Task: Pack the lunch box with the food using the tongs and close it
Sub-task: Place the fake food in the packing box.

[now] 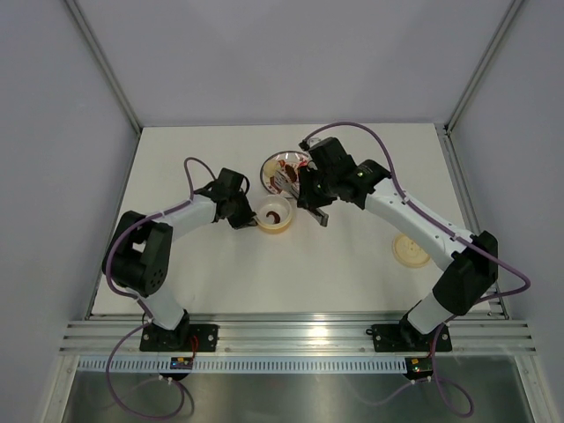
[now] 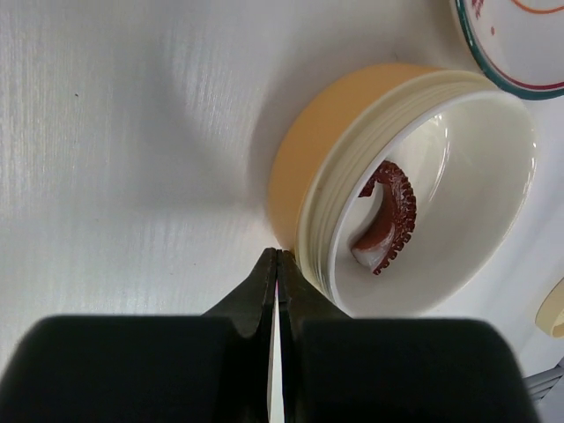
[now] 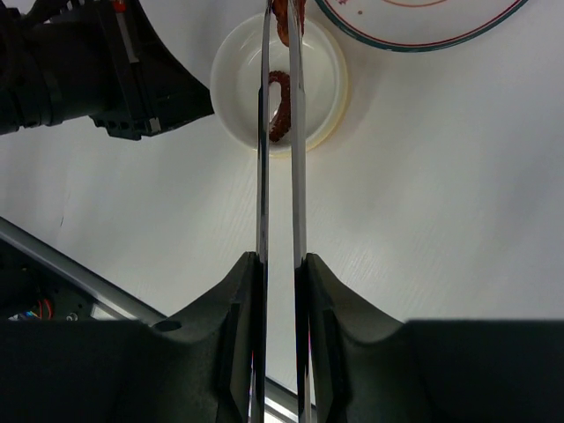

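The cream-yellow lunch box [image 1: 274, 214] stands open on the table, with one curled brown-red piece of food [image 2: 389, 218] lying in it. My left gripper [image 2: 278, 256] is shut and empty, its tips against the box's outer wall. My right gripper [image 3: 280, 260] is shut on the silver tongs [image 3: 263, 132]. The tongs' two arms run out over the lunch box [image 3: 233, 84]. Their tips pinch an orange-brown piece of food [image 3: 287, 25] above the box's far rim. More food [image 1: 286, 172] lies on the red-and-white plate [image 1: 270, 161] just behind the box.
The flat cream lid [image 1: 411, 250] lies to the right, beside my right arm's forearm. A metal rail [image 1: 291, 333] runs along the near table edge. Grey walls close in the table at the left, back and right.
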You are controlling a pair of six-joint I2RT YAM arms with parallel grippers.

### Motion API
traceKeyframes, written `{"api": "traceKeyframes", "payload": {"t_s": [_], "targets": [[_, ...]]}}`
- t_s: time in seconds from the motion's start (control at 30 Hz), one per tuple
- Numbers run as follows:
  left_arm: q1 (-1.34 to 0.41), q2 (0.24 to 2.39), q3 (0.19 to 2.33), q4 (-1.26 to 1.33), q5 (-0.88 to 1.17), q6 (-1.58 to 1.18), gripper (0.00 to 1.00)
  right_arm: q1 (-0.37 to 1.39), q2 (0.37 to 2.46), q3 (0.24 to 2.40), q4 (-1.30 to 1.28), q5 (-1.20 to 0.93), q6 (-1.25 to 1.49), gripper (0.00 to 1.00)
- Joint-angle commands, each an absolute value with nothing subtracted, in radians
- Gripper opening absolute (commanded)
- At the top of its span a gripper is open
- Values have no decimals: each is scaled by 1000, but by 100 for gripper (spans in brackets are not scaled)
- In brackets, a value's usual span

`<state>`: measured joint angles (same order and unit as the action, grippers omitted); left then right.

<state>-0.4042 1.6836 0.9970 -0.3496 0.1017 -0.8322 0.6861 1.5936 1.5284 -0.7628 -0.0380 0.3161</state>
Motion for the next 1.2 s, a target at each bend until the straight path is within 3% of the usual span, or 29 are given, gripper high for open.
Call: {"api": "traceKeyframes", "payload": {"t_s": [0.0,0.37,1.17], "targets": [[-408,1667,1031,-336,89,-827,0,719,1525,1487,-695,-34,356,0],[-402,1548,982,-377,44,-808,0,755,1536,1370,-641,-64,388,0],[-400,1534,977,-402,18,-805,0,792,1416,1249,-607,-64,440,0]]}}
